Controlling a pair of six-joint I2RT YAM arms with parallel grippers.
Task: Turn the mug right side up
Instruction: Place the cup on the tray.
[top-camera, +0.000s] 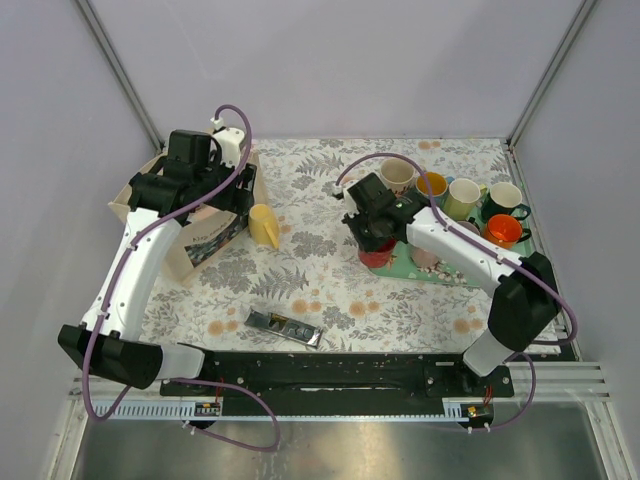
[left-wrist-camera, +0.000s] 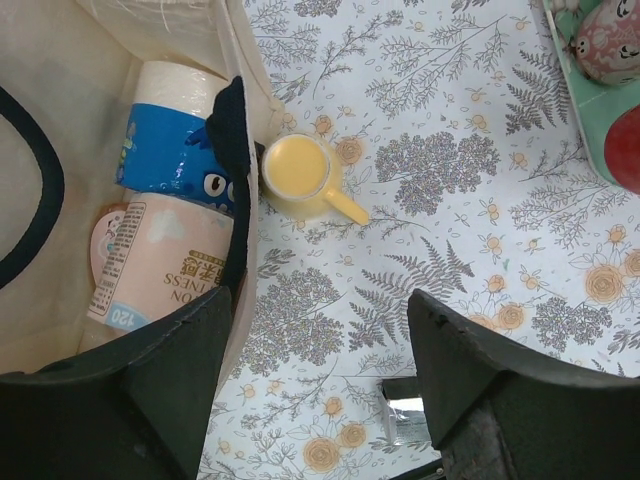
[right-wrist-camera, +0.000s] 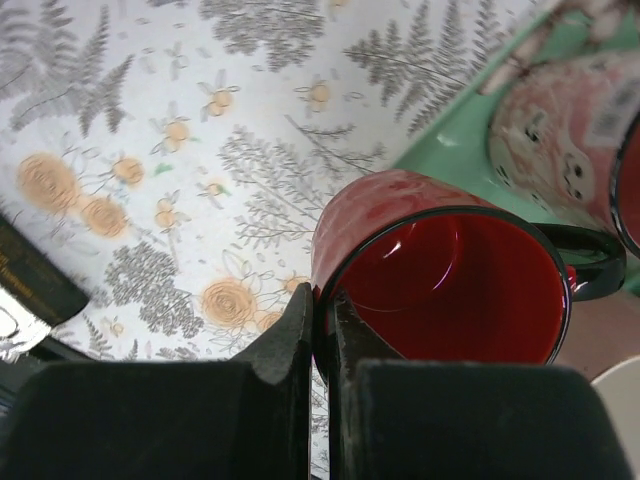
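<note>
Desk (top-camera: 330, 200) stock, places given from the green tray (top-camera: 452, 275):

1. Red mug (right-wrist-camera: 450, 280), qty 1. At tray's L edge, black rim & handle, mouth facing my R wrist cam. My R claw (right-wrist-camera: 322, 300) is clenched on its rim wall, one finger inside, one outside. Can't tell if the base sits flat.
2. Pink patterned mug (right-wrist-camera: 560, 120), qty 1. On the tray, just beside the red mug. No legible text.
3. Mugs along tray's far side & R end, qty 5: cream mug (top-camera: 397, 175), orange-lined mug (top-camera: 432, 185), pale green mug (top-camera: 463, 198), dark green mug (top-camera: 503, 200), orange mug (top-camera: 503, 231).
4. Yellow mug (left-wrist-camera: 297, 168), qty 1. Well L of tray, touching the tote bag (left-wrist-camera: 60, 100).
5. Tote bag, qty 1, far L of tray. Inside: blue-white pack (left-wrist-camera: 170, 150), qty 1, text unreadable; pink pack (left-wrist-camera: 160, 255), qty 1, reads "120" & part-word "…NESS".
6. Dark wrapper (top-camera: 285, 327), qty 1, near-L of tray, print too small.
7. My L claw (left-wrist-camera: 320, 320): released, holding nothing, above bag's edge.
</note>
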